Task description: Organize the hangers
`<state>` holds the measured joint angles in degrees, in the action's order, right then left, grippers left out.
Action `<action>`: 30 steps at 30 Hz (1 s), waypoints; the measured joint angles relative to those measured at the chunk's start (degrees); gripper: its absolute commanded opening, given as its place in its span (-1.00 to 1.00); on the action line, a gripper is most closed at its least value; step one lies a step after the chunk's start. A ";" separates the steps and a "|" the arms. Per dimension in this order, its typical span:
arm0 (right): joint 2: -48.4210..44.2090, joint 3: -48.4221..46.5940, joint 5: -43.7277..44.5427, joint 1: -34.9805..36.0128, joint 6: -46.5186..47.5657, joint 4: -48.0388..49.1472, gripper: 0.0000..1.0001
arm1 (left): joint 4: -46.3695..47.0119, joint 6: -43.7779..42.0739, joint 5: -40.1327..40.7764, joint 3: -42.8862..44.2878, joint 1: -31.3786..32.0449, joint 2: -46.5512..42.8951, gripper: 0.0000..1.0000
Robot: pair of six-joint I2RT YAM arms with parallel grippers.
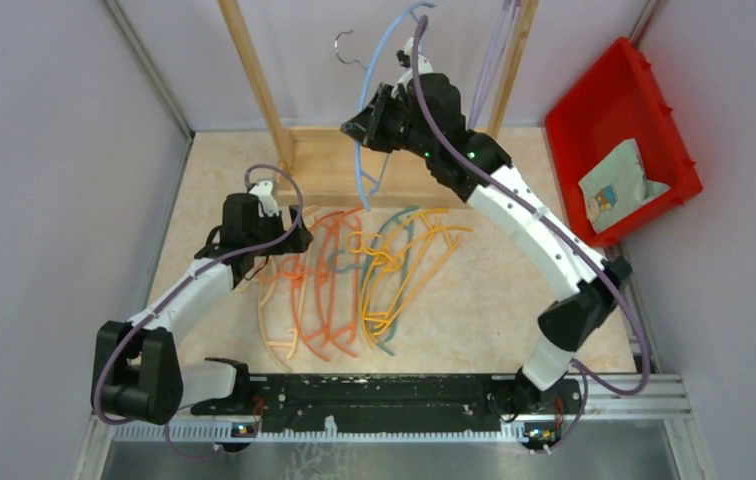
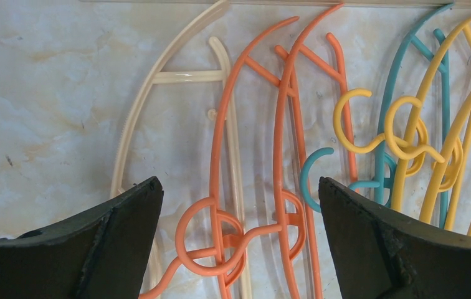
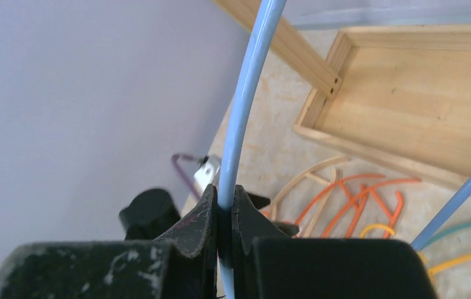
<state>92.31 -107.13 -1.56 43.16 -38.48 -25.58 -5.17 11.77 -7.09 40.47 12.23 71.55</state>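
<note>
Up by the wood rack (image 1: 256,90), the raised right fingers (image 3: 199,227) pinch tight on a thin, smooth blue hanger (image 3: 245,106) that stands nearly upright, while the low left fingers (image 2: 114,237), spread wide and holding nothing, hover over curvy hangers (image 2: 214,143) in orange, yellow, teal and beige lying flat, front-to-back, on the marbled tabletop (image 2: 46,93).
</note>
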 measured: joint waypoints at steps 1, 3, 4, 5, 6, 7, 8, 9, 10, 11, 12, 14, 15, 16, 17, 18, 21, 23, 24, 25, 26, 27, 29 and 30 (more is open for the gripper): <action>1.81 -1.07 -1.14 -1.22 -0.50 0.70 -1.00 | -0.02 0.00 0.00 0.00 0.00 -0.17 0.99; 6.16 -4.98 -3.28 -3.52 -1.07 1.49 -1.00 | 0.00 0.02 0.04 0.00 0.00 -0.70 0.99; 8.28 -7.32 -4.07 -4.17 -0.98 1.84 -1.00 | 0.00 0.02 0.07 0.00 0.00 -0.96 0.99; 9.86 -9.16 -4.63 -4.46 -0.76 2.10 -1.00 | -0.02 0.00 0.11 0.00 -0.02 -1.22 0.99; 11.50 -11.56 -5.18 -4.61 -0.42 2.01 -1.00 | -0.02 0.00 0.22 -0.02 -0.07 -1.40 0.99; 12.59 -13.51 -5.75 -4.61 -0.20 2.05 -1.00 | -0.02 0.00 0.26 -0.02 -0.09 -1.55 0.99; 13.38 -15.19 -6.36 -4.61 -0.04 2.32 -1.00 | -0.02 -0.02 0.42 -0.02 -0.11 -1.64 0.99; 13.51 -16.06 -6.97 -4.70 -0.04 2.73 -1.00 | -0.02 -0.02 0.55 -0.04 -0.11 -1.70 0.99; 13.49 -16.74 -7.69 -4.76 -0.09 3.39 -1.00 | -0.02 -0.04 0.68 -0.13 -0.11 -1.70 0.99; 13.38 -17.22 -8.22 -4.79 -0.07 4.35 -1.00 | -0.04 -0.07 0.74 -0.20 -0.11 -1.73 0.99; 13.07 -17.33 -8.81 -4.83 -0.09 5.53 -1.00 | -0.07 -0.09 0.90 -0.24 -0.11 -1.73 0.99; 12.20 -16.83 -9.55 -4.98 -0.55 6.23 -1.00 | -0.07 -0.20 1.09 -0.37 -0.11 -1.73 0.99; 11.45 -15.50 -9.66 -5.09 -0.66 6.84 -1.00 | -0.04 -0.24 1.11 -0.46 -0.11 -1.73 0.99; 10.49 -13.62 -9.70 -5.29 -0.61 7.63 -1.00 | -0.04 -0.26 1.11 -0.55 -0.11 -1.70 0.99; 9.73 -12.13 -9.49 -5.46 -0.63 8.31 -1.00 | -0.09 -0.28 1.11 -0.57 -0.11 -1.70 0.99; 8.81 -10.21 -9.16 -5.73 -1.05 9.57 -1.00 | -0.04 -0.28 1.09 -0.57 -0.11 -1.68 0.99; 7.13 -6.84 -8.79 -7.13 -2.93 12.04 -1.00 | 0.00 -0.28 1.09 -0.57 -0.11 -1.53 0.99; 6.93 -6.05 -8.44 -8.70 -4.63 14.12 -1.00 | 0.00 -0.28 1.07 -0.57 -0.11 -1.36 0.99; 6.93 -5.90 -8.17 -9.62 -5.55 15.10 -1.00 | 0.00 -0.31 1.05 -0.57 -0.11 -1.27 0.99; 6.93 -5.75 -7.98 -10.36 -6.32 15.96 -1.00 | 0.02 -0.31 1.05 -0.57 -0.13 -1.18 0.99; 6.93 -5.75 -7.76 -11.06 -7.21 17.00 -1.00 | 0.00 -0.31 1.05 -0.57 -0.11 -1.07 0.99; 6.93 -5.75 -7.61 -11.54 -7.85 17.77 -1.00 | 0.00 -0.31 1.03 -0.57 -0.13 -0.98 0.99; 6.93 -5.75 -7.58 -12.52 -9.68 19.45 -1.00 | 0.00 -0.33 1.03 -0.57 -0.13 -0.83 0.99; 6.93 -5.75 -7.58 -12.83 -10.49 19.87 -1.00 | -0.02 -0.37 1.03 -0.57 -0.13 -0.83 0.99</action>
<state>99.24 -112.88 -9.15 30.33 -48.97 -5.72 -5.19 11.40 -6.07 39.90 12.10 70.72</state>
